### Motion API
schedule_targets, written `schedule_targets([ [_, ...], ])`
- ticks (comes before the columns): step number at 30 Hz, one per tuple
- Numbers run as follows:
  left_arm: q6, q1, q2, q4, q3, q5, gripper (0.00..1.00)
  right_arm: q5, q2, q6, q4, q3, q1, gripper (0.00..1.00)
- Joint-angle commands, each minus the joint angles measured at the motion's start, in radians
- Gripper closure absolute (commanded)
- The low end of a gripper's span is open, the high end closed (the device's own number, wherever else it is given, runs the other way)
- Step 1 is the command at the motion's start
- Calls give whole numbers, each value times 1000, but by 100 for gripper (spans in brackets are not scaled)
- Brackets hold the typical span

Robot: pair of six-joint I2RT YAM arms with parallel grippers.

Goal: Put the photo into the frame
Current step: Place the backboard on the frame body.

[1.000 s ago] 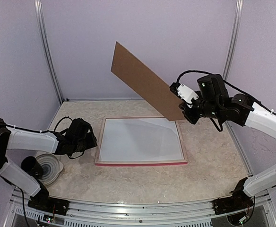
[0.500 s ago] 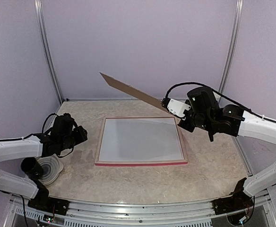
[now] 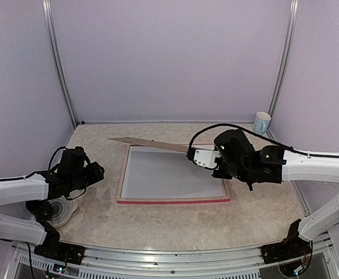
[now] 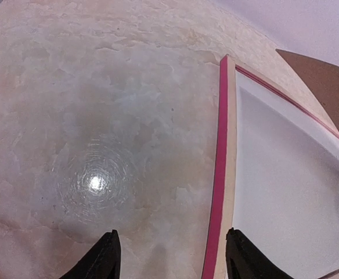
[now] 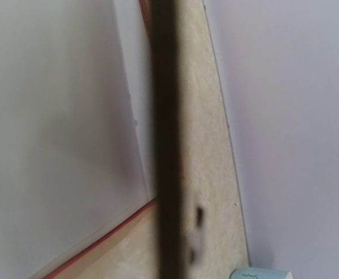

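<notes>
Looking down from the top camera, I have the right end effector (image 3: pixel 193 156) clamped on one end of the thin, flat brown backing board (image 3: pixel 149 143). The board hangs at a tilt just above the far rail of the large rectangular picture frame (image 3: pixel 172 200) and reaches out past its far left corner. The frame lies flat in the middle of the pale marbled bench (image 3: pixel 175 226), pale wood side up and pink-red outer edge showing, with a plain white sheet (image 3: pixel 172 173) filling its opening. My left end effector (image 4: pixel 172 261) hovers over the bench just left of the frame, its fingers spread apart with nothing between them. A pale blue cup (image 3: pixel 262 122) stands at the far right corner.
</notes>
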Motion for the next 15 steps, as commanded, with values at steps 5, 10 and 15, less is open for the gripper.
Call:
schedule_targets([
  [5,9,7,-8,55,-25,35,38,77,14,-36,178,-27,31,100],
  [10,6,7,6,67,-30,43,37,91,22,-55,191,-40,48,100],
  [15,6,7,8,71,-29,46,37,99,14,-69,209,-64,47,100],
])
